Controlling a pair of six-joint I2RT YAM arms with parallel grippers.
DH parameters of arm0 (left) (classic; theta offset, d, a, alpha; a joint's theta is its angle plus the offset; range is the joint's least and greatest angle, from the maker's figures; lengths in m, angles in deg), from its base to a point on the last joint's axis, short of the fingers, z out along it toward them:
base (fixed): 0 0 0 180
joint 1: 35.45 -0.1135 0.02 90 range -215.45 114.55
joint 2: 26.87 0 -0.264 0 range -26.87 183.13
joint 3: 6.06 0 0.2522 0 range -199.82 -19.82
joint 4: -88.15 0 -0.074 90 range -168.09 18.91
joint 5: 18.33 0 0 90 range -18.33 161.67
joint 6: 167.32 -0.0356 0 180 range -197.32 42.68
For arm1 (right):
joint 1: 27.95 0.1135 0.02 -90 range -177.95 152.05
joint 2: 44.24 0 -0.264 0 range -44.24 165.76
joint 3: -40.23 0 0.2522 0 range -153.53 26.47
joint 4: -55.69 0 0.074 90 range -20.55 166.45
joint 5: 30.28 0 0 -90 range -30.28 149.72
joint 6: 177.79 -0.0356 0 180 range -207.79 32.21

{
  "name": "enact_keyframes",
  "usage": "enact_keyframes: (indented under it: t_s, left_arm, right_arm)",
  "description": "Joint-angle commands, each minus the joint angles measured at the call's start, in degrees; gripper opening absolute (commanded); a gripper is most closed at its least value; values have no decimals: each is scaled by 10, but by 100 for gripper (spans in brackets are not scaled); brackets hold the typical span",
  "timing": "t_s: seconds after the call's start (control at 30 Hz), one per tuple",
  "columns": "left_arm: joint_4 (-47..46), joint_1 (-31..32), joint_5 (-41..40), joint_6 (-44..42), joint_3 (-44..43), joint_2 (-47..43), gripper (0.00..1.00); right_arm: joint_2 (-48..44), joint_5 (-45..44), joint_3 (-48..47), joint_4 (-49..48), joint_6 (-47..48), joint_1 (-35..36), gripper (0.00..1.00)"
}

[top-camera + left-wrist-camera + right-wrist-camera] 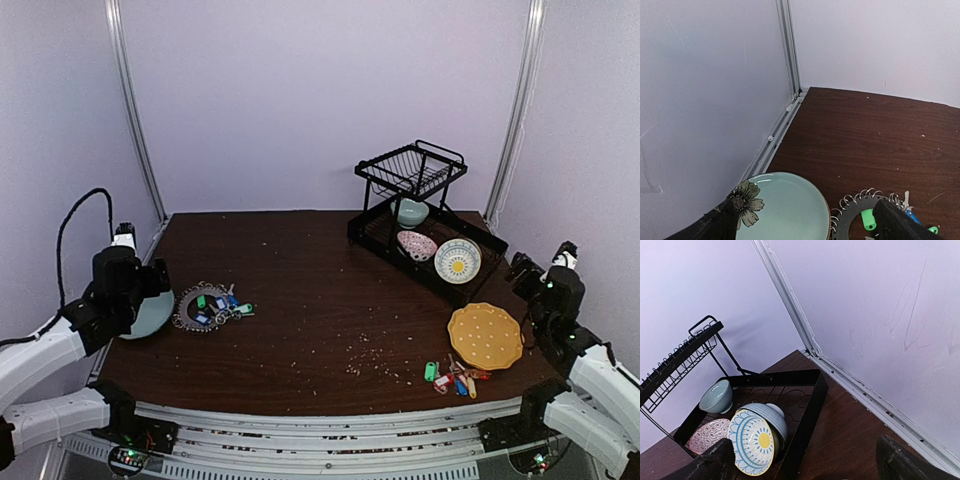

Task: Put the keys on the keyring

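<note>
On the bench's (300,290) front right the keys (455,380) lie in a loose bunch, tags red, yellow, green and blue. Well apart, at left, the keyring (205,305) lies flat, strung with green and blue tags. The left hand (807,230) and right hand (805,465) gape empty, so I'd say nothing is being threaded right now.

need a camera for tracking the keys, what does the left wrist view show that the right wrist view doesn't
Only left wrist: the keyring with green-tagged keys, beside a teal plate. Only right wrist: a black rack holding bowls. Both: the brown table and the pale wall.
</note>
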Motion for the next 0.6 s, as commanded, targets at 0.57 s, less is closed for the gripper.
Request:
enact_keyframes:
  t_s: [0.57]
  left_arm:
    - [26, -1, 422, -162, -94, 155, 86]
  right_arm:
    - [168, 614, -182, -28, 39, 113, 94]
